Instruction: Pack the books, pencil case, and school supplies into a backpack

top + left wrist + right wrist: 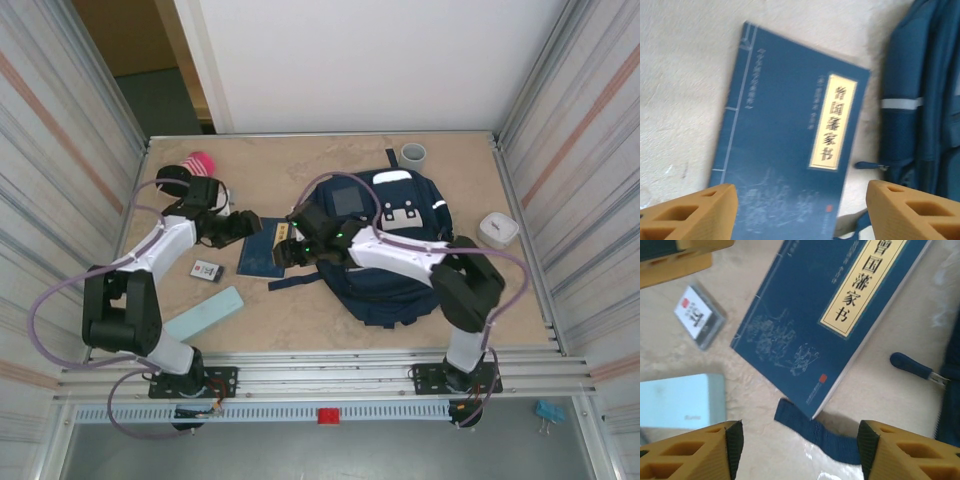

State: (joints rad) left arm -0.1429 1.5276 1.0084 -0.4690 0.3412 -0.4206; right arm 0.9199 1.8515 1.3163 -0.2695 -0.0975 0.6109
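Note:
The dark navy book [262, 250] with its yellow label strip lies flat on the table just left of the backpack [390, 240]. My left gripper [245, 225] hovers over the book's far end, open, the cover [790, 150] showing between its fingers and the backpack [925, 100] to the right. My right gripper [290, 245] reaches in from the backpack side, open [800, 450] above the book's near corner [830, 300] and a loose backpack strap [820, 432]. The mint pencil case [204, 313] [680, 400] and a small white supply piece [206, 269] [699, 316] lie left of the book.
A grey cup [413, 153] stands at the back edge and a rounded white box [498, 229] sits at the right. A pink and black soft item rests at the back left. A zipper pull [912, 366] lies beside the book. Metal walls close both sides.

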